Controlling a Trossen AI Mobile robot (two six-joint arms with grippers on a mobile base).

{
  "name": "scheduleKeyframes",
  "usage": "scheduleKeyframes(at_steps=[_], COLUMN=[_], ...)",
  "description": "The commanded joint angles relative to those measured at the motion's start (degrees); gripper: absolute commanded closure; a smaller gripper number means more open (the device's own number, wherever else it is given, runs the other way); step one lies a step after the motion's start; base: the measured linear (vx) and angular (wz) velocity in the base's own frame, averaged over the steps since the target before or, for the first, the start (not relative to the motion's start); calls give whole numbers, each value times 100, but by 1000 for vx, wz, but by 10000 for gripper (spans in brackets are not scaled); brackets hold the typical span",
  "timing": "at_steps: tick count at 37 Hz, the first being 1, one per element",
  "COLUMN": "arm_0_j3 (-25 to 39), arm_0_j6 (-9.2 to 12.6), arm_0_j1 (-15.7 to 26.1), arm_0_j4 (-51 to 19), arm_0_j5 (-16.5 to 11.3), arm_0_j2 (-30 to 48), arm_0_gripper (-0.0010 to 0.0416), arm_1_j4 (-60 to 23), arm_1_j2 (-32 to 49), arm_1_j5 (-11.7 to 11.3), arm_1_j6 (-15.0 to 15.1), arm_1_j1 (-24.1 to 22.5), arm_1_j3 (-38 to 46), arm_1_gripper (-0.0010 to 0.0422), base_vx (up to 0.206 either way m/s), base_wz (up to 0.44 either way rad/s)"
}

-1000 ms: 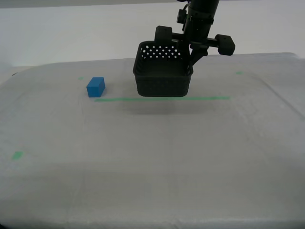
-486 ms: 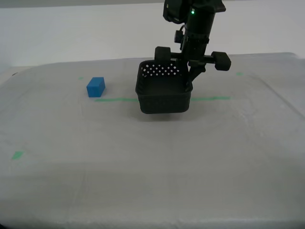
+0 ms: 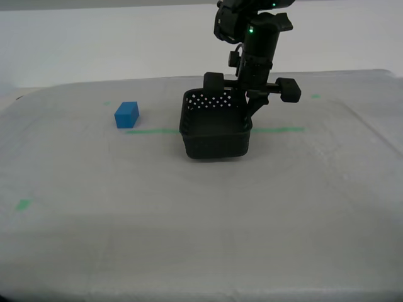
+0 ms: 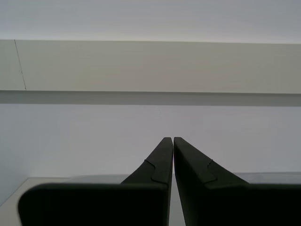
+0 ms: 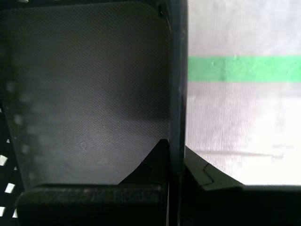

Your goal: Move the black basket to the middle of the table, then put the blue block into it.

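Your biggest risk: the table (image 3: 189,239) may already carry the black basket (image 3: 214,135), near the middle over the green tape strip (image 3: 277,130), so pulling away while clamped would drag or tip it. My first gripper (image 5: 175,155) reaches down, pinching the basket's right wall. My second gripper (image 4: 172,155) is pressed together, empty. The blue block (image 3: 126,114) sits far left, well apart.
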Motion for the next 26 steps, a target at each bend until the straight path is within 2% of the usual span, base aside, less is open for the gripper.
scheduleKeyframes(at_steps=[1,6,18,26], arm_0_j3=[4,4,-417,-756], arm_0_j6=[-42,-20,2,101], arm_0_j1=[-7,-31,-90,-101], arm_0_j4=[149,214,511,874], arm_0_j5=[13,122,111,4], arm_0_j2=[22,22,22,20], arm_0_gripper=[406,406,406,406], arm_1_j4=[35,33,33,33], arm_1_j2=[0,0,0,0], arm_1_j5=[-4,-4,-4,-4], arm_1_j6=[9,9,9,9], arm_1_j1=[-2,-2,-2,-2], arm_1_j3=[4,4,4,4], arm_1_gripper=[412,412,412,412], base_vx=[0,0,0,0], base_wz=[0,0,0,0])
